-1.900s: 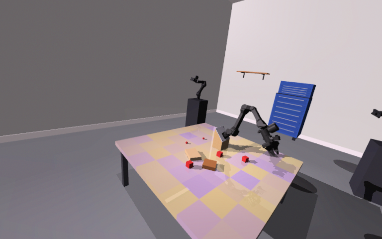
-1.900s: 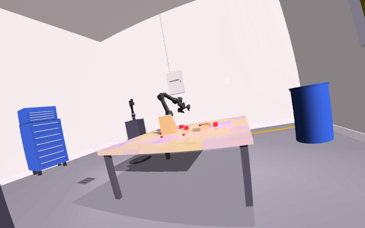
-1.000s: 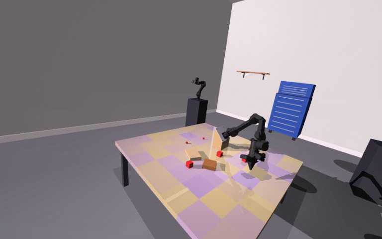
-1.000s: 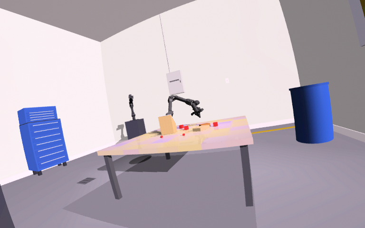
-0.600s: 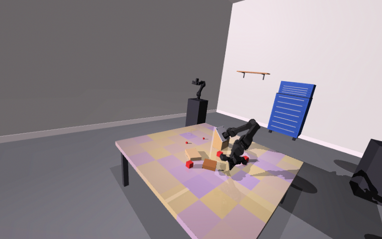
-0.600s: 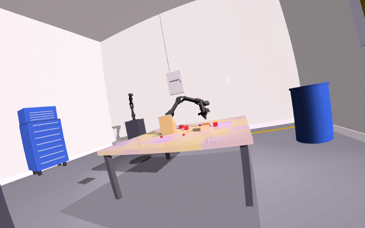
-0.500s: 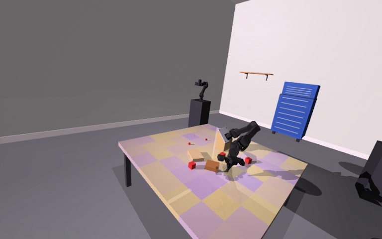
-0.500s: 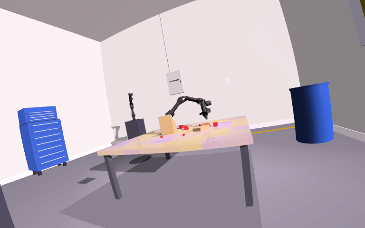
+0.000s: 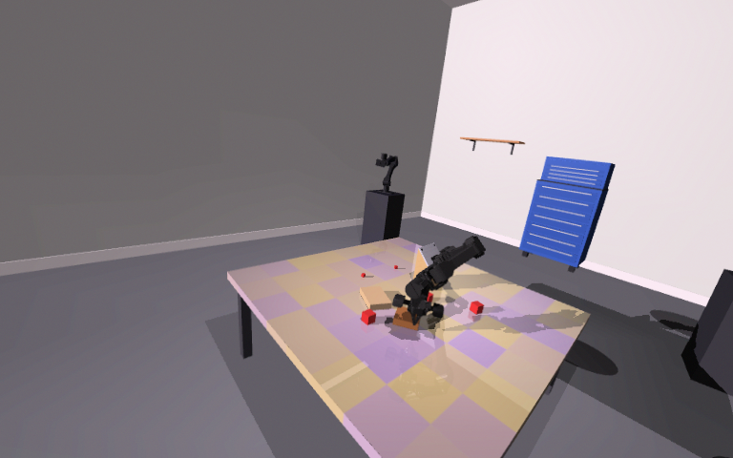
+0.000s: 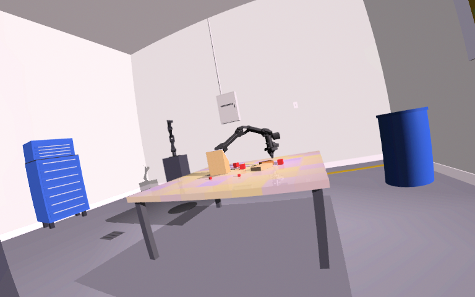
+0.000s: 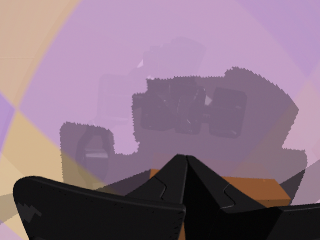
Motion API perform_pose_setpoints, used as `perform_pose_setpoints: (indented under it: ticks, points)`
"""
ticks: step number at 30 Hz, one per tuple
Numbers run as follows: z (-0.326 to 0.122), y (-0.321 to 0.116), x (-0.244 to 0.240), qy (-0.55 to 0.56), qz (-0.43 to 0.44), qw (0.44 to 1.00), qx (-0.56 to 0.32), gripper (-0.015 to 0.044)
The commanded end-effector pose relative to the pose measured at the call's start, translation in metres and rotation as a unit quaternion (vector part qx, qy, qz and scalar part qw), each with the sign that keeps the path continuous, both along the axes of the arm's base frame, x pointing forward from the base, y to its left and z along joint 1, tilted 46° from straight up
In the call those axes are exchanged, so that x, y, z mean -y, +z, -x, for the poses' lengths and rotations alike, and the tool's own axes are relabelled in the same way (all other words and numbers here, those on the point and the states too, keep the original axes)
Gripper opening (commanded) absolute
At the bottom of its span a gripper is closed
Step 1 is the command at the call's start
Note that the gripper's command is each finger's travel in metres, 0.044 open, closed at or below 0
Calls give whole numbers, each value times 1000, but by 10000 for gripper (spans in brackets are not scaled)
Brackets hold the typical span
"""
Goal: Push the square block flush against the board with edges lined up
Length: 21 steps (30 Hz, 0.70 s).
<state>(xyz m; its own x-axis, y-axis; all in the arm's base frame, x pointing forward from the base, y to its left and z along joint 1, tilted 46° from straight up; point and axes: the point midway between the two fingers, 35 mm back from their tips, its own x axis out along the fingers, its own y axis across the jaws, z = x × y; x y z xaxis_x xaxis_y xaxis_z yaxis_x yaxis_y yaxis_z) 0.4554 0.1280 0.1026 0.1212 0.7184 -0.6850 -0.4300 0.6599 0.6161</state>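
The orange-brown block lies flat on the table, partly hidden by the gripper. The flat tan board lies close beside it, behind and left in the top view. Their near corners are close; I cannot tell whether they touch. The board does not show in the wrist view. My gripper is shut and empty, pointing down. Its tips are just above or beside the block; the exact height is unclear. In the wrist view the fingers cover the block's middle.
A red cube sits near the board and block. Another red cube is to the right, and one is partly behind the gripper. Small red cubes lie farther back. A tall tan wedge stands near the arm's base.
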Motion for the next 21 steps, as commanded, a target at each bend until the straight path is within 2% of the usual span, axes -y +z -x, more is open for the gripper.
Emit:
perform_pose_setpoints:
  ticks: [1, 21]
  points:
    - [4, -23, -25, 10, -3, 1000, -16, 0]
    - [16, -28, -21, 10, -2, 1000, -17, 0]
